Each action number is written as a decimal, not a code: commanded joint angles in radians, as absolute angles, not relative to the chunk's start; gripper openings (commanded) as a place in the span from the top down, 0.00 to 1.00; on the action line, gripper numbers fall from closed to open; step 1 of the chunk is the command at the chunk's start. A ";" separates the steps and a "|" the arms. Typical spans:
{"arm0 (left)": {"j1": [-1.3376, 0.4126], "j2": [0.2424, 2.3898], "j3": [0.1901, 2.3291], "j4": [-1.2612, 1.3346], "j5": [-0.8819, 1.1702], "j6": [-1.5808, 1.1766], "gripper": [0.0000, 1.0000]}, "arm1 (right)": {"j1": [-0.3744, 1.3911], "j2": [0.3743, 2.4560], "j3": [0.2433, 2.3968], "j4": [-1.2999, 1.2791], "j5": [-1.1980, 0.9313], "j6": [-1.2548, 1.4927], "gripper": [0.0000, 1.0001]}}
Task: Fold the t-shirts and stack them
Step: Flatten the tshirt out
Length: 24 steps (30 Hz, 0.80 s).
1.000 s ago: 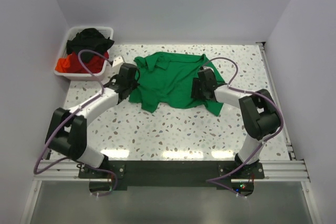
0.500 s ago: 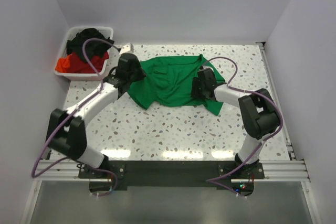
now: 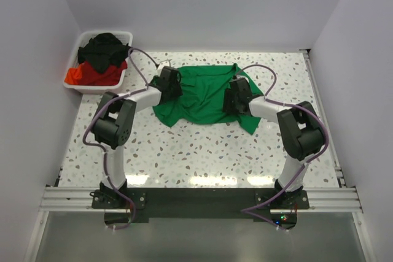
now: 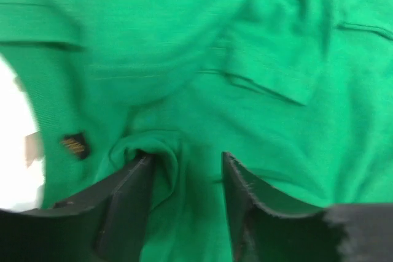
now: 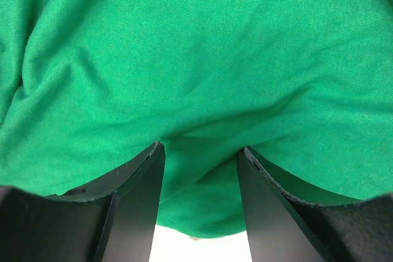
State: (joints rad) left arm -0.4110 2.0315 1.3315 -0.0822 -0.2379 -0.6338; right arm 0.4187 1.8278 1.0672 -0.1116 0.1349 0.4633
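A bright green t-shirt [image 3: 202,90] lies rumpled at the middle of the speckled table. My left gripper [image 3: 169,83] rests on its left part, and in the left wrist view the left gripper [image 4: 185,157] stands open, with green cloth [image 4: 276,41] under it and a small fold bunched against the left finger [image 4: 132,194]. My right gripper [image 3: 236,97] is over the shirt's right side. In the right wrist view the right gripper [image 5: 201,148] is open too, its jaws apart over the green shirt [image 5: 184,41] near its hem. A black t-shirt [image 3: 104,47] and a red one [image 3: 92,75] lie in the bin.
The white plastic bin [image 3: 95,88] stands at the back left corner. White walls close in the left, back and right sides. A metal rail [image 3: 319,90] runs along the table's right edge. Bare speckled table [image 3: 202,145] lies between the shirt and the arm bases.
My left gripper carried the shirt's left edge back and to the right, bunching the cloth inward, then opened and let it go. The right arm has stayed put.
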 commanded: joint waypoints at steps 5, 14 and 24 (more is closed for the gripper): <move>-0.407 1.816 1.172 -0.035 -0.501 -0.638 0.38 | 0.422 1.848 1.098 -0.097 0.114 0.468 0.46; -0.396 1.606 1.006 -0.028 -0.588 -0.690 0.34 | 0.422 1.844 1.091 -0.101 0.118 0.463 0.46; -0.282 1.628 0.911 -0.029 -0.410 -0.768 0.47 | 0.420 1.830 1.077 -0.109 0.133 0.456 0.47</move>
